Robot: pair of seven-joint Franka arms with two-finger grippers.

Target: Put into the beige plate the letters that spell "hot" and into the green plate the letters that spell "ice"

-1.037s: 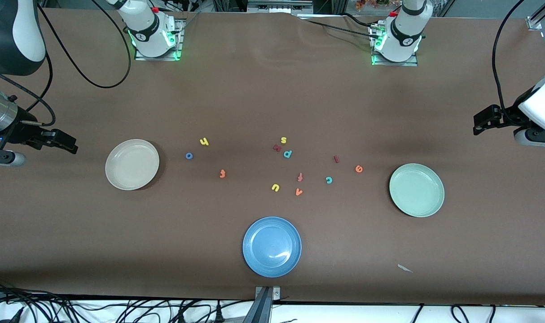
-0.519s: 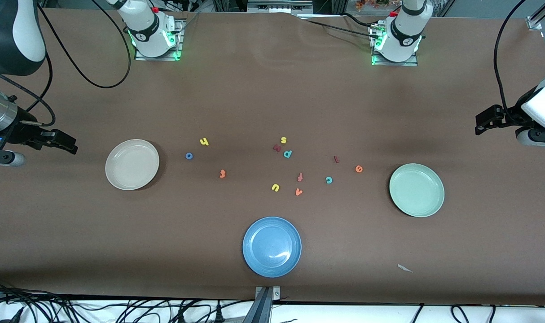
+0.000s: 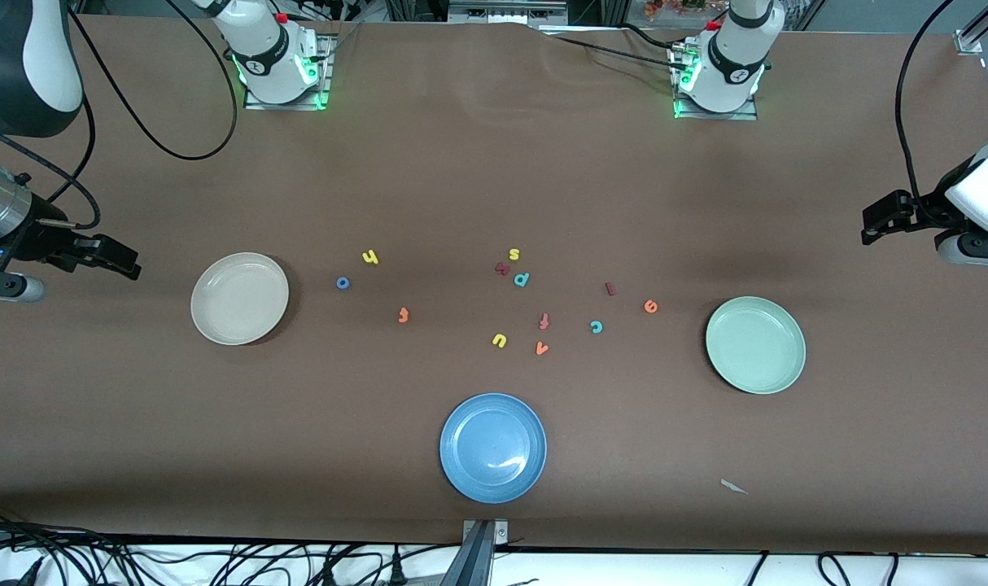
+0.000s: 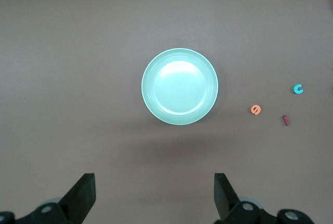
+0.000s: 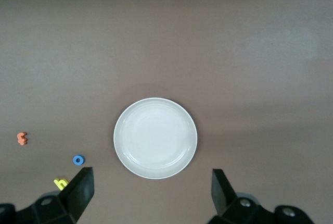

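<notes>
The beige plate point(image 3: 239, 298) point(image 5: 155, 138) lies toward the right arm's end, with nothing in it. Beside it on the table are the yellow h point(image 3: 370, 257), blue o point(image 3: 343, 282) and orange t point(image 3: 403, 315). The green plate point(image 3: 755, 344) point(image 4: 179, 86) lies toward the left arm's end, also bare. Near it are the dark red i point(image 3: 609, 288), teal c point(image 3: 596, 327) and orange e point(image 3: 650, 306). My right gripper point(image 3: 124, 260) point(image 5: 152, 187) hovers open beside the beige plate. My left gripper point(image 3: 872, 226) point(image 4: 153, 187) hovers open beside the green plate. Neither holds anything.
A blue plate point(image 3: 492, 447) sits near the table's front edge. Between the two plates lie spare letters: yellow s point(image 3: 513, 254), teal p point(image 3: 521, 279), reddish f point(image 3: 544, 321), yellow u point(image 3: 499, 340), orange v point(image 3: 541, 348). A scrap of paper point(image 3: 733, 487) lies nearer the camera than the green plate.
The left arm has shifted slightly toward its end of the table. The right arm, letters and plates have not moved.
</notes>
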